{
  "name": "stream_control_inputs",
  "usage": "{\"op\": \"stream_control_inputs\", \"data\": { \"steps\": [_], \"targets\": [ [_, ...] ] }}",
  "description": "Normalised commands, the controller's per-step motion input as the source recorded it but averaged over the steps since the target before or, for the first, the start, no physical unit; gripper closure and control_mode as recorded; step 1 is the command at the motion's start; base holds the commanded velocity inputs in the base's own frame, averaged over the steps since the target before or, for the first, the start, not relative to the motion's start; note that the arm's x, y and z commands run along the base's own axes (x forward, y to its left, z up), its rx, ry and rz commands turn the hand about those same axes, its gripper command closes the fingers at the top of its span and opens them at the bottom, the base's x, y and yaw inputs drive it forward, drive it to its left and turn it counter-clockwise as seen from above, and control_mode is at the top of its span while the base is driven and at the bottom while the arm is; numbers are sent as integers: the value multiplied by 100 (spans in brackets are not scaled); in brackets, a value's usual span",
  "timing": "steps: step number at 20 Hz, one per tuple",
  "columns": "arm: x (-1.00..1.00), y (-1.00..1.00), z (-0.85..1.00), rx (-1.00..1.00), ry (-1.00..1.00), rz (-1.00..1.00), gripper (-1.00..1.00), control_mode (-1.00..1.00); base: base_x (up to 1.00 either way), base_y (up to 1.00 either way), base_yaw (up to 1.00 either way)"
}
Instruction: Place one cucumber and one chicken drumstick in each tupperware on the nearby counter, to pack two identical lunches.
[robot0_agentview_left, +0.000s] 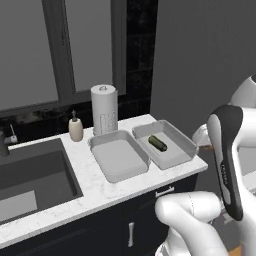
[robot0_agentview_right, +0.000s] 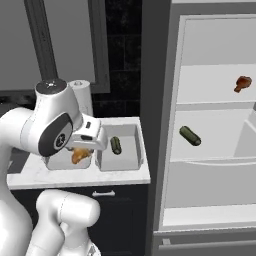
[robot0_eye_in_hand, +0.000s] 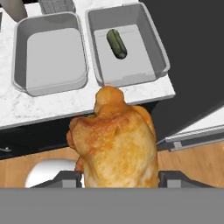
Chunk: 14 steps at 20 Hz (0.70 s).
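Note:
My gripper (robot0_eye_in_hand: 120, 179) is shut on a golden-brown chicken drumstick (robot0_eye_in_hand: 116, 144), held over the floor just in front of the counter (robot0_eye_in_hand: 43, 107). From the right base view the gripper (robot0_agentview_right: 80, 150) hangs under my forearm with the drumstick (robot0_agentview_right: 77, 156) below it. Two grey tupperwares stand side by side on the white marble counter (robot0_agentview_left: 95, 187). The left tupperware (robot0_agentview_left: 119, 156) is empty; the right tupperware (robot0_agentview_left: 175, 145) holds one dark green cucumber (robot0_agentview_left: 157, 143). In the open fridge lie a second cucumber (robot0_agentview_right: 190, 135) and a second drumstick (robot0_agentview_right: 242, 83).
A paper towel roll (robot0_agentview_left: 104, 109) and a soap dispenser (robot0_agentview_left: 76, 127) stand behind the tupperwares. A dark sink (robot0_agentview_left: 30, 175) lies left of them. The open fridge (robot0_agentview_right: 210, 195) rises right of the counter's end, and navy cabinets with silver handles (robot0_agentview_left: 165, 190) sit below.

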Motion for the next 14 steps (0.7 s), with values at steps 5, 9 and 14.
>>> {"op": "stream_control_inputs", "data": {
  "steps": [5,9,14],
  "targets": [
    [81,31,-8,-1,-1,-8,100,-100,0,0,0],
    [100,39,-40,-1,-9,-8,100,-100,0,0,0],
    [100,25,-64,-5,0,-9,100,-100,0,0,0]
  ]
}}
